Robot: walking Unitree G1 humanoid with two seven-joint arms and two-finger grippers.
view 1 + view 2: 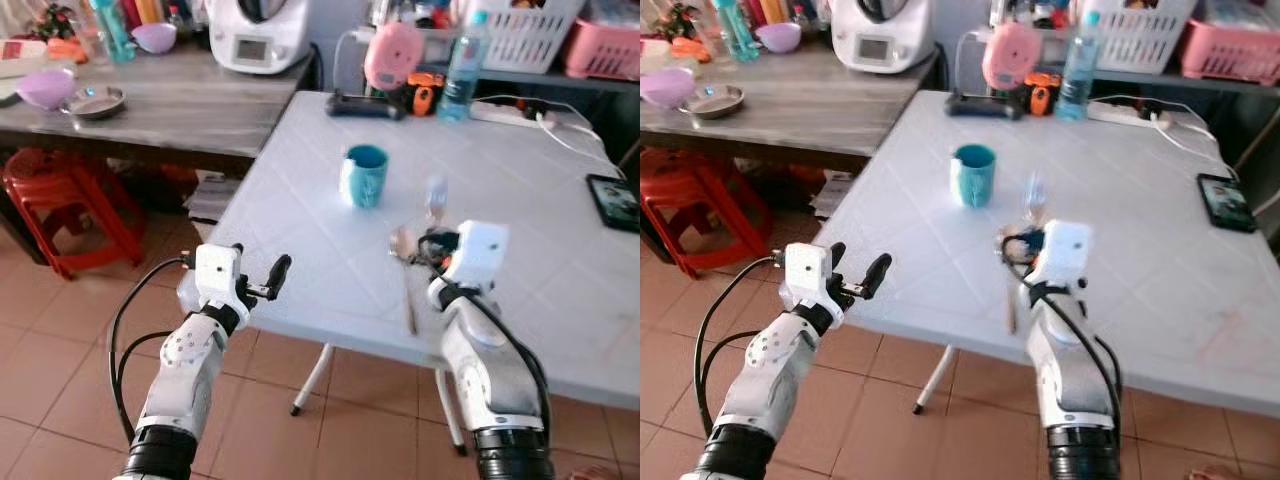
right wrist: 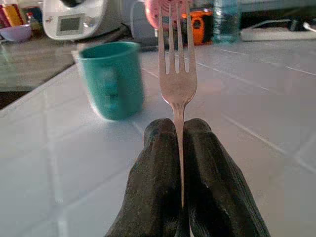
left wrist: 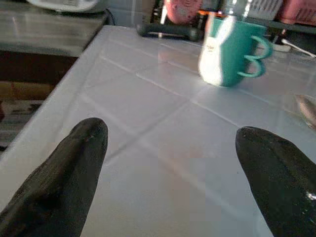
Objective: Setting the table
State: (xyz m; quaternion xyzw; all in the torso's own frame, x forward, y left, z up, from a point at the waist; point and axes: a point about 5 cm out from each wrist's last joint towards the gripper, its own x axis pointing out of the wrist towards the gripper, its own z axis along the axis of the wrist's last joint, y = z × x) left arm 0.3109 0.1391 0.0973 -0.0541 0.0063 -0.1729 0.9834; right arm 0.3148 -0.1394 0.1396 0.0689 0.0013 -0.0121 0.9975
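your left gripper (image 1: 262,280) waits at the near left edge of the white table (image 1: 300,230), its fingers (image 3: 64,168) spread wide and holding nothing, probably kept free for another item. further right stands the teal mug (image 1: 365,176), mid-table, handle toward you. just right of it a spoon (image 1: 405,272) already lies on the tabletop, bowl away from you. your right gripper (image 2: 178,148) hovers directly beside that spoon, pads pinched tight on the fork (image 2: 177,74) by its handle, tines pointing forward past the mug, likely so it can be laid alongside the spoon.
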